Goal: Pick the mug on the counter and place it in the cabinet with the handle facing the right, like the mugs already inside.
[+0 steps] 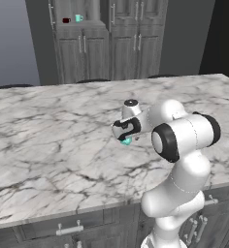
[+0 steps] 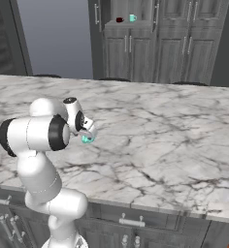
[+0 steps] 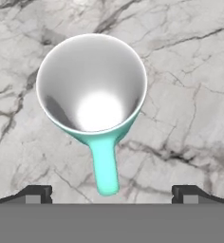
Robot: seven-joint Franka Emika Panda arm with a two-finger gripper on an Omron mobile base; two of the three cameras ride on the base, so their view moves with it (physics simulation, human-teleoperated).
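The teal mug (image 3: 92, 90) stands upright on the white marble counter (image 3: 190, 85), its white inside facing the hand camera and its handle pointing toward the bottom of the hand view. My gripper (image 3: 112, 194) hovers open directly above it, one fingertip on each side of the handle's end and apart from it. From the base views, the mug (image 1: 126, 141) (image 2: 88, 139) peeks out beneath the gripper (image 1: 124, 135) (image 2: 87, 133). Far behind stands the grey cabinet (image 1: 87, 48) (image 2: 136, 48); its niche holds a dark red mug (image 1: 66, 20) (image 2: 119, 20) and a teal mug (image 1: 79, 18) (image 2: 132, 18).
The counter (image 1: 48, 126) (image 2: 165, 131) stretches wide to both sides, with grey drawer fronts (image 1: 68, 227) (image 2: 131, 223) under its near edge. A floor gap separates the counter's far edge from the cabinet.
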